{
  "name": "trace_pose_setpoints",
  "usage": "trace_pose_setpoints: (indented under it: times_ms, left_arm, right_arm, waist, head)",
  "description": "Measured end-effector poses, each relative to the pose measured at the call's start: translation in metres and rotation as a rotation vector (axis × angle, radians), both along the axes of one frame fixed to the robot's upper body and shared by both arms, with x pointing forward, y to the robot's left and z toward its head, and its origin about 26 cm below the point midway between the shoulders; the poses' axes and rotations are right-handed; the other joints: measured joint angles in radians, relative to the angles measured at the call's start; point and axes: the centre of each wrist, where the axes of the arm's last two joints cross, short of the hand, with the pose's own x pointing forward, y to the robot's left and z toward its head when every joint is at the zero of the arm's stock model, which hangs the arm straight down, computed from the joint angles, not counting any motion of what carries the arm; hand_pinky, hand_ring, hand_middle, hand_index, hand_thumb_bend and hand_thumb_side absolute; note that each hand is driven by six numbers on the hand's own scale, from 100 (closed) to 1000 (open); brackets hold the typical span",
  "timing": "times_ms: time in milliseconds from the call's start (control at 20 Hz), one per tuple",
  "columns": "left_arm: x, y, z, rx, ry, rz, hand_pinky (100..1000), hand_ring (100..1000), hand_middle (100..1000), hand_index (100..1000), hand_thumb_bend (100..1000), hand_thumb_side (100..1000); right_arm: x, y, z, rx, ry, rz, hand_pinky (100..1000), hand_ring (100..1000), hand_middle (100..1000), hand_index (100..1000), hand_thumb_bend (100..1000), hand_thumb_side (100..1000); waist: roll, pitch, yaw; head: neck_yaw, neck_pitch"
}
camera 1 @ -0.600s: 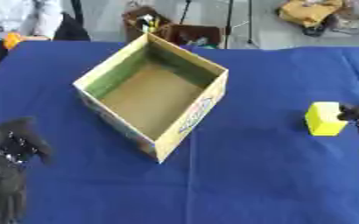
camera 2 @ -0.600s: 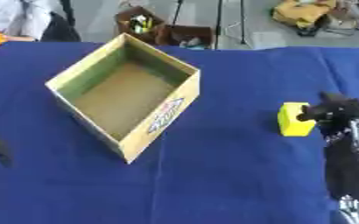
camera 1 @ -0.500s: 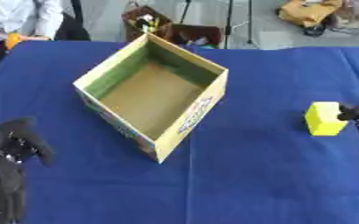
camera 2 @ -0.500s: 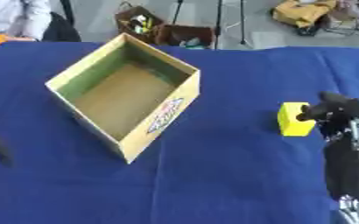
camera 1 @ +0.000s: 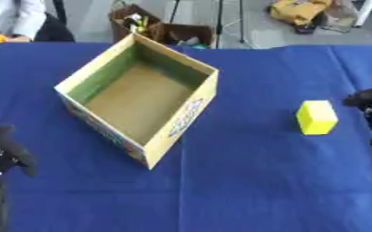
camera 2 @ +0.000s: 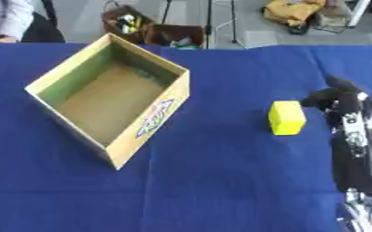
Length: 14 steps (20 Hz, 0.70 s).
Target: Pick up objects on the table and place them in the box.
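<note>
Yellow block point(camera 2: 287, 118) sits on the blue table point(camera 1: 245, 181), well to the right of the box point(camera 1: 138, 98) and clear of it, with bare cloth between the two. It rests flat on one face, its lighter top face turned up. The box is an open cardboard carton, set askew so that one corner points toward the robot; its inside shows a brown floor and greenish inner walls, and nothing lies in it. A printed label shows on the outer wall that faces the block.

Just right of the block, on the side away from the box, is the right hand point(camera 2: 330, 97). Its dark fingers are curled inward and point toward the block's upper right edge; there is a gap between, though how wide I cannot tell, and they do not wrap round it. The black and silver forearm runs down from there toward the lower right.

Left of the box, near its nearest corner, the left hand point(camera 1: 5, 152) rests idle, fingers relaxed, holding nothing.
</note>
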Motion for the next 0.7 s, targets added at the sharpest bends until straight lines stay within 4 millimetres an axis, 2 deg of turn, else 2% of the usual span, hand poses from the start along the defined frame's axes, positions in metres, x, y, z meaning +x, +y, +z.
trace_pose_setpoints:
  times_ms: [150,200,350,550,700]
  left_arm:
    - [0.000,0.001,0.000,0.009,0.002,0.002,264,385,400,678,100,956]
    - [0.000,0.002,0.000,0.010,0.002,0.002,263,384,400,678,100,954]
    - [-0.001,0.002,-0.001,0.012,0.008,0.003,262,384,399,678,100,952]
    - [-0.001,0.002,-0.002,0.013,0.012,0.003,261,383,399,678,100,952]
    - [-0.001,0.002,-0.003,0.014,0.015,0.003,261,383,399,677,100,949]
  right_arm:
    - [-0.002,-0.015,0.010,-0.121,-0.004,-0.039,842,724,684,890,100,538]
    - [-0.003,-0.020,0.013,-0.162,0.003,-0.054,835,739,707,902,100,484]
    - [-0.006,-0.032,0.024,-0.281,0.023,-0.094,829,749,724,911,100,460]
    - [-0.008,-0.046,0.039,-0.442,0.055,-0.143,833,773,755,926,100,499]
    - [-0.010,-0.051,0.052,-0.563,0.081,-0.174,833,785,771,938,100,544]
  waist:
    - [0.000,-0.005,0.000]
    - [0.000,-0.006,0.000]
    - [0.001,-0.008,-0.001]
    - [0.007,-0.012,0.000]
    - [0.009,-0.018,0.001]
  head:
    - [-0.002,0.006]
    - [-0.003,0.006]
    - [-0.008,0.014]
    - [-0.009,0.021]
    - [0.006,0.040]
